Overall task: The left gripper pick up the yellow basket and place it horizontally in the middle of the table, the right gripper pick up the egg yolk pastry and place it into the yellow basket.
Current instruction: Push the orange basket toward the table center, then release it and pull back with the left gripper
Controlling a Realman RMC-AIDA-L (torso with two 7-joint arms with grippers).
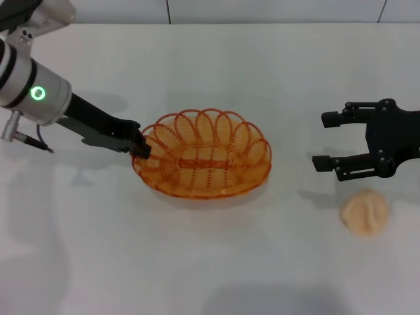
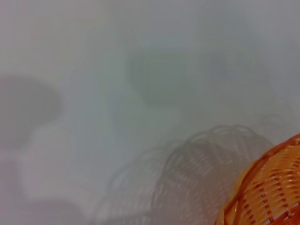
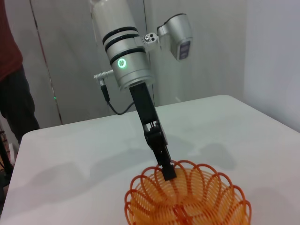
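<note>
The yellow basket point(image 1: 202, 157) sits upright near the middle of the table point(image 1: 210, 275), long axis running across the robot's front. The left gripper point(image 1: 139, 146) reaches in from about nine o'clock and its fingertips pinch the looped rim at the basket's near-left end; the right wrist view shows the same claw point(image 3: 166, 171) closed down on the rim, so it has hold of the basket by a thin edge only. The right gripper point(image 1: 327, 141) hovers at about three o'clock of the basket, well apart from it, its jaws spread wide with nothing between them. The egg yolk pastry point(image 1: 365, 211) lies on the table at about four o'clock of the basket, just below and slightly beyond that open claw, untouched. The basket is still being moved into place, and the risks lie in the release and the next pick. If the left claw pulls back before fully opening, a fingertip could snag a loop and drag or tip the light basket. The pastry is soft and domed: a squeeze too hard would crush it, and an off-centre descent could push it sideways across the smooth table.
</note>
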